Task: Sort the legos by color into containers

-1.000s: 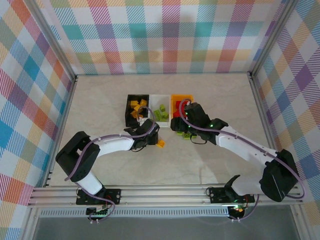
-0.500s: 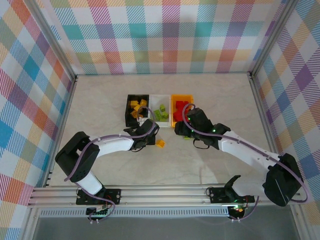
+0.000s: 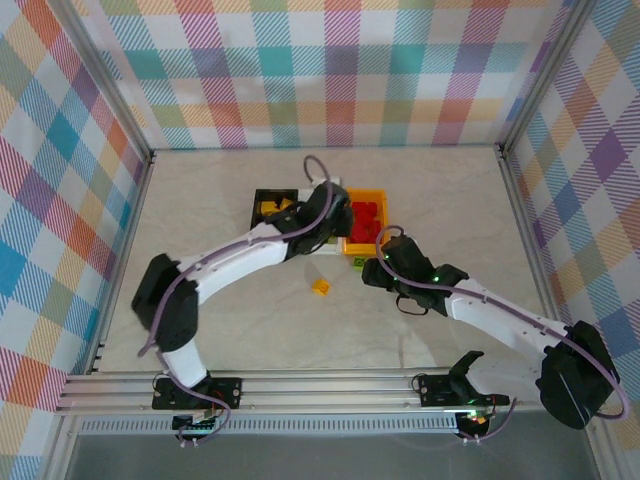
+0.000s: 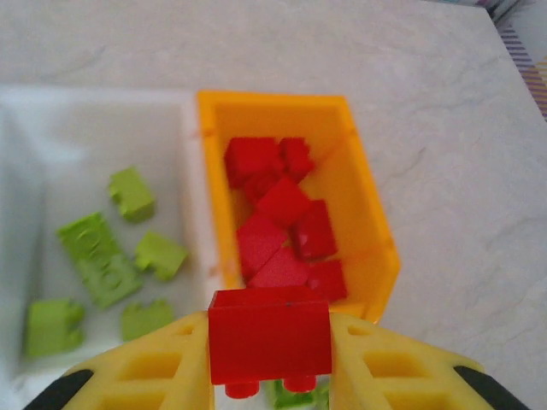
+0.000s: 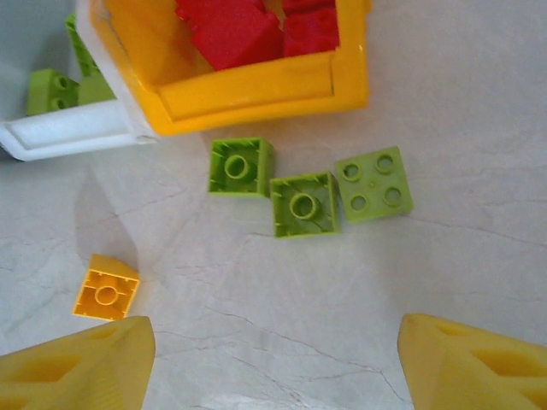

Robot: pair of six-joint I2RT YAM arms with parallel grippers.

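Left fingers (image 4: 162, 367) clench a red brick (image 4: 269, 337) at the near rim of the orange-yellow bin (image 4: 376, 231), which holds reds; releasing over it seems next. Right fingers (image 5: 77, 359) hang spread over three lime bricks (image 5: 301, 205) on the bench (image 5: 282, 333).

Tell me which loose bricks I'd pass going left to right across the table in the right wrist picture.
yellow-orange brick → hollow-side-up green brick → second hollow-side-up green brick → studs-up green brick
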